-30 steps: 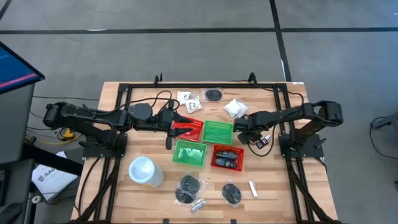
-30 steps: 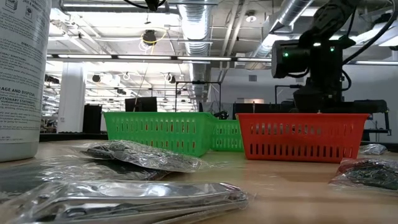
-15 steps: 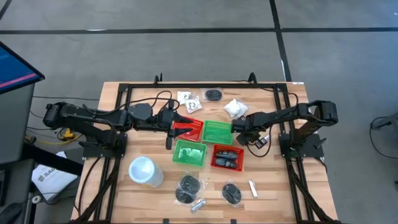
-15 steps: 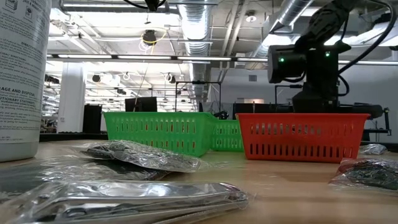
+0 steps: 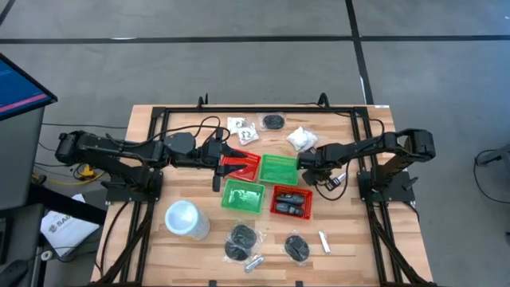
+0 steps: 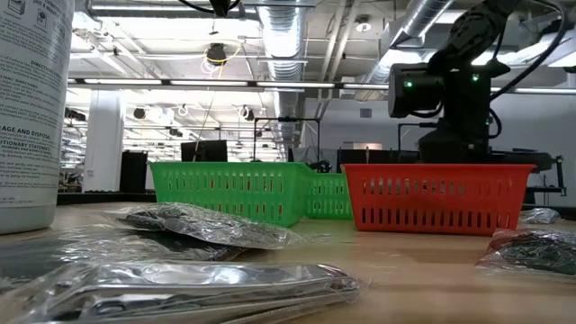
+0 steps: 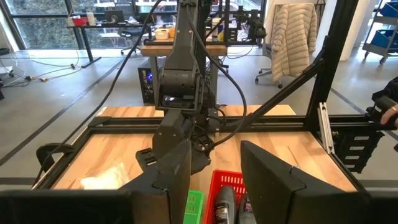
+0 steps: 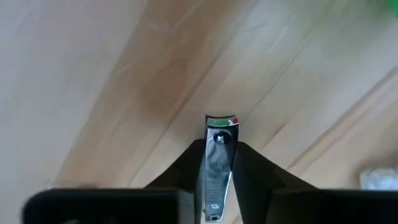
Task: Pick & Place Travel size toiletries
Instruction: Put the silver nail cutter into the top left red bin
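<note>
While right claw grips 1 clipper, 2 green baskets, 2 red baskets

right pincer closed on silvery nail clipper | clipper upright between dark fingers, red-green end outward | wooden tabletop beyond | white packet edge at frame side

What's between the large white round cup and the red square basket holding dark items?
A green square plastic basket sits between cup and red basket, in the high view.
</note>
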Tool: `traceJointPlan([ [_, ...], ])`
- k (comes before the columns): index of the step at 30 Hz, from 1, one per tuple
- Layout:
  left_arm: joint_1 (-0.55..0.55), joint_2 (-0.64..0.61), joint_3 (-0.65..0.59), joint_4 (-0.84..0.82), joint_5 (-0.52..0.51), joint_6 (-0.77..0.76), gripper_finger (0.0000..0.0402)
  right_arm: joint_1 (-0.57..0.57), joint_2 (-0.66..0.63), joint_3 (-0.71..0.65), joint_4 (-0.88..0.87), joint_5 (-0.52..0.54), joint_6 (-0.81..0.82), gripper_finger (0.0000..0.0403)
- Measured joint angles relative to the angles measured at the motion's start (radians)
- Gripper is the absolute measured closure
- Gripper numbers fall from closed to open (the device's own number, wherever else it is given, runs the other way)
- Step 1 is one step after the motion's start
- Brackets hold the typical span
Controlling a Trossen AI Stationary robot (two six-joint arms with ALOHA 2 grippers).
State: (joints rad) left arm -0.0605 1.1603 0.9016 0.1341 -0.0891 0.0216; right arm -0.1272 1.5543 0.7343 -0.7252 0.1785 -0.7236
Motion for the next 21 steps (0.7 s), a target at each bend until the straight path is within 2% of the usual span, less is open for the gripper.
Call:
traceJointPlan([
  [13,0.000,0.000,0.000,0.000,0.000,0.000,0.0271,0.000,-0.004,0.001,-0.003,-0.001,0.121,0.0354],
  [21,0.000,0.000,0.000,0.000,0.000,0.000,0.0271,0.001,-0.094,0.001,-0.021,-0.004,0.174,0.0358],
])
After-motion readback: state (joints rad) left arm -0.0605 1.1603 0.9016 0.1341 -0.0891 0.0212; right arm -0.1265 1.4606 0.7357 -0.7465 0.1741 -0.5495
